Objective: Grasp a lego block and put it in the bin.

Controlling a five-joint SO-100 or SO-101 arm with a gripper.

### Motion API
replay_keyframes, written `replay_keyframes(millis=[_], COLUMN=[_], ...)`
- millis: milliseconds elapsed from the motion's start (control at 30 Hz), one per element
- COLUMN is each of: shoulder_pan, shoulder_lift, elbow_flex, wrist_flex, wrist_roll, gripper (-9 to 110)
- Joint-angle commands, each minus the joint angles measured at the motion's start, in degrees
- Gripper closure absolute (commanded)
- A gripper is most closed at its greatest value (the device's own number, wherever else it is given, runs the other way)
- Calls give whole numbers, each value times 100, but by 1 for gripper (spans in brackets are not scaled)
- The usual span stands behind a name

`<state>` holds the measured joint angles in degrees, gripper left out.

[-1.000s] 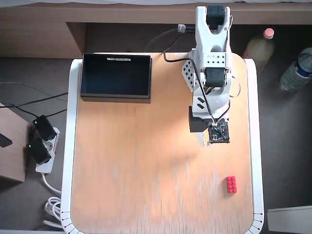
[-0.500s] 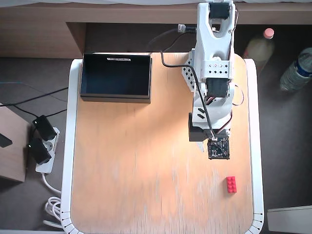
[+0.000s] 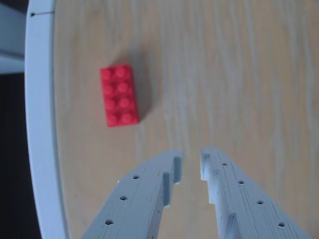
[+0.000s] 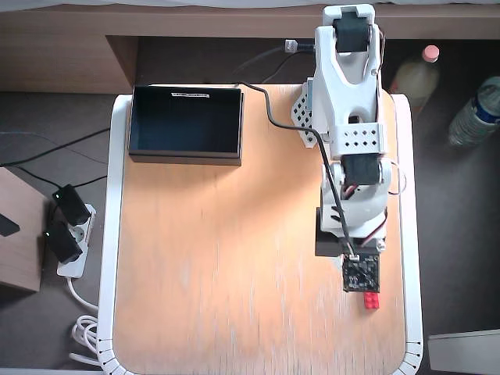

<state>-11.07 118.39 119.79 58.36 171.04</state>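
Soft even daylight; wrist view slightly blurred, faint shadow beside lego block (image 3: 119, 95).

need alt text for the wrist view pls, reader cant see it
A small red lego block lies studs-up on a light wooden table, near its white rim. At the bottom of the picture, the gripper points up with a narrow gap between its two grey fingers, to the right of the block and not touching it.
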Motion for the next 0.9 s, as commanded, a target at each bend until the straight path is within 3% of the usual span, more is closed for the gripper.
replay_keyframes(millis=[0,867], shoulder_pan=[-334,-527], shoulder_lift=[-246,-2101], elbow_flex=[-809,-809], wrist_flex=[-193,-1652], wrist_roll=[-202,-738], gripper=[99,90])
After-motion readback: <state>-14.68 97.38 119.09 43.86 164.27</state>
